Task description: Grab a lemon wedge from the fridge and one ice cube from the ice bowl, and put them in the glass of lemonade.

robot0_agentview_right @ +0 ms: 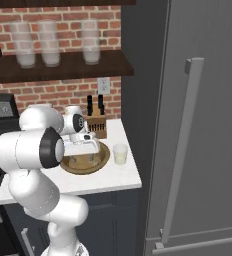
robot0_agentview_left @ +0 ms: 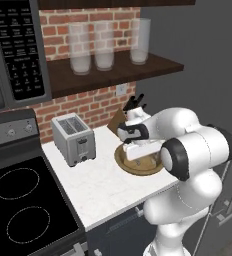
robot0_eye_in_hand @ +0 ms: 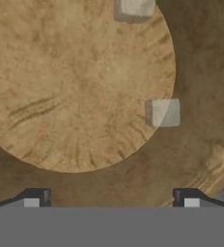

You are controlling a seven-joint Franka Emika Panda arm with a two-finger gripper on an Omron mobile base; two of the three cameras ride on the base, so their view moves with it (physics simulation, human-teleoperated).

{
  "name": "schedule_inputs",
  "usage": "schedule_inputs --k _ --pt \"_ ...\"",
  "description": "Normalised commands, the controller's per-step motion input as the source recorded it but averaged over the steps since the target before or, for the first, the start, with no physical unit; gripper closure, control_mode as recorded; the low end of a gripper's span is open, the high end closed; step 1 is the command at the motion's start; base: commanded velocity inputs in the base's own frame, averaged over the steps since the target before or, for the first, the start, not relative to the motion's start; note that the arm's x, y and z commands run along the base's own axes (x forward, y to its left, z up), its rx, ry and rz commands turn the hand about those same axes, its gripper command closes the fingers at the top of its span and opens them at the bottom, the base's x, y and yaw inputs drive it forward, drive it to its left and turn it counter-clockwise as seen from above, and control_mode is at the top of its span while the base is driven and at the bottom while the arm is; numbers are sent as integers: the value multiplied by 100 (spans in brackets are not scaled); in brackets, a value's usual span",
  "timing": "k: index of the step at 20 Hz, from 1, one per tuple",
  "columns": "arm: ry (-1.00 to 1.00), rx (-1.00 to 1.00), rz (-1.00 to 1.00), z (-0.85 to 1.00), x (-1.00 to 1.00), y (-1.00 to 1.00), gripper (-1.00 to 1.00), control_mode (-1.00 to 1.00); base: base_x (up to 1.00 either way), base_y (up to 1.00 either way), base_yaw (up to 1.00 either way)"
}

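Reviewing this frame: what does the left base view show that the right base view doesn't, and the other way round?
Left base view alone: toaster, stove, microwave panel. Right base view alone: glass of lemonade on the counter beside the ice bowl, and the shut fridge with its bar handle. Both: the bowl, knife block, three tall shelf glasses, and the arm over the bowl.

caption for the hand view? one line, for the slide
Open gripper poised low over the ice bowl, two ice cubes on its wooden floor.
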Motion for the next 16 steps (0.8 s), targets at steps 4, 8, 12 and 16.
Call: schedule_inputs --k 4,8,12,16 --pt "-7 4 8 -6 2 -25 -100 -100 0 0 0" --pt "-6 4 5 -14 0 -28 -100 -100 0 0 0" --pt "-9 6 4 -25 2 -9 -100 -100 0 0 0" --pt "-3 1 5 -8 8 0 -100 -100 0 0 0"
